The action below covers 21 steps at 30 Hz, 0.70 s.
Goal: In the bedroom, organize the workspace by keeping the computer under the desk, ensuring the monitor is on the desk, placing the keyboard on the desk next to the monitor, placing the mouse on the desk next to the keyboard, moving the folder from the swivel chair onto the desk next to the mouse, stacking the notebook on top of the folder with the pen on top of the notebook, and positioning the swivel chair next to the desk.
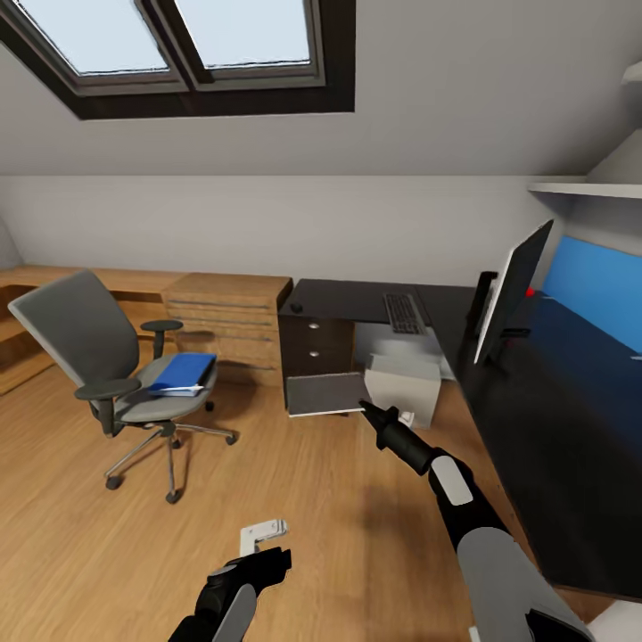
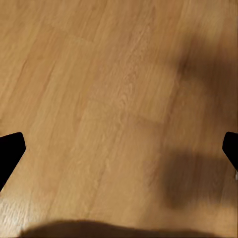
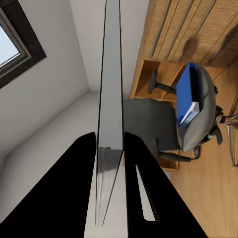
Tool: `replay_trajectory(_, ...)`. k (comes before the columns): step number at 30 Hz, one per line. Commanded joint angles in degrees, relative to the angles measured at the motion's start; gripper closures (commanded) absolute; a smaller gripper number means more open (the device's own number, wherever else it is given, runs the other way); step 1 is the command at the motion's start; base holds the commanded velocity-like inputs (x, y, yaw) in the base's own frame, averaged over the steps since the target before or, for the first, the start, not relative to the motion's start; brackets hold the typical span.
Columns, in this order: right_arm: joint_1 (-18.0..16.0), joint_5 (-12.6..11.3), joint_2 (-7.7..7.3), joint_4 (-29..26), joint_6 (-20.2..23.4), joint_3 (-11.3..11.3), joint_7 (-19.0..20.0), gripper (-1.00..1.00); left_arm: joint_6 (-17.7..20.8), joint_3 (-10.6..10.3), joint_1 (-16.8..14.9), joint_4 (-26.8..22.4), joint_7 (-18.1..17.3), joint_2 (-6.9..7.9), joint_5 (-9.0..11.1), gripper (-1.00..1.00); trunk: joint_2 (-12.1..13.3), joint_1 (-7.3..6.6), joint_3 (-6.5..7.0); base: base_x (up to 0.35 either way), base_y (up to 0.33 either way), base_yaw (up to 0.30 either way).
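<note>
— So, what is the right gripper (image 1: 366,407) doing?

— It is clamped on the notebook (image 1: 326,393), a thin grey rectangle held flat out in the air in front of the dark drawer unit (image 1: 316,343). In the right wrist view the notebook (image 3: 110,114) runs edge-on between the two black fingers (image 3: 79,163), which press against both faces.

— And the left gripper (image 1: 265,546)?

— Low over the oak floor (image 1: 312,499), near the bottom of the head view. From the left wrist camera its two dark fingertips (image 2: 10,151) stand far apart at either side with nothing between them but floorboards (image 2: 109,99).

— Where is the folder?

— The blue folder (image 1: 184,372) lies on the seat of the swivel chair (image 1: 107,374), well apart from the desk (image 1: 535,392). The right wrist view shows that folder (image 3: 187,94) on the chair (image 3: 168,119) too.

— What about the desk itself?

— The monitor (image 1: 514,292) stands on the black top, and the keyboard (image 1: 404,314) lies on the far wing beside it. A small dark mouse (image 1: 295,308) sits near the desk's left end, above the drawers. The light grey computer (image 1: 406,383) sits on the floor, tucked in by the desk's corner, just behind the notebook.
</note>
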Motion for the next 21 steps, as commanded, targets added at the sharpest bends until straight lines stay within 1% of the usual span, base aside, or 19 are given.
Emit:
replay_trajectory(1,-0.06,-0.2,-0.02,-0.01,0.48,-0.35,0.2,1.0,0.05,-0.11,-0.04,-0.06,0.56,0.03,0.6,-1.0,-0.03,0.02,-0.06,0.246,0.237,0.0)
replay_trajectory(3,-0.06,-0.24,-0.48,0.0,0.49,-0.35,0.28,1.0,0.05,-0.11,-0.04,-0.06,0.56,0.03,0.6,-1.0,-0.03,0.02,-0.06,0.248,0.237,0.0)
replay_trajectory(4,-0.05,-0.9,-1.13,0.01,0.51,-1.11,0.47,1.0,0.05,-0.94,-0.04,-0.06,0.62,0.03,0.64,-1.0,-0.03,0.02,-0.06,0.169,0.059,-0.064)
replay_trajectory(7,-0.03,-1.19,-1.19,0.01,0.51,-1.21,0.48,1.0,0.05,-1.15,-0.04,-0.06,0.69,0.03,0.67,-1.0,-0.03,0.02,-0.06,0.092,0.032,-0.152)
replay_trajectory(13,-0.04,-1.31,-1.21,0.01,0.51,-1.25,0.48,1.0,-0.01,-1.25,-0.04,-0.06,0.73,0.03,0.63,-1.0,-0.03,0.02,-0.06,0.022,0.008,-0.237)
replay_trajectory(21,-0.04,-1.29,-1.21,0.01,0.51,-1.3,0.48,1.0,-0.03,-1.19,-0.04,-0.06,0.8,0.03,0.57,-1.0,3.18,-1.73,1.38,0.005,0.0,-0.259)
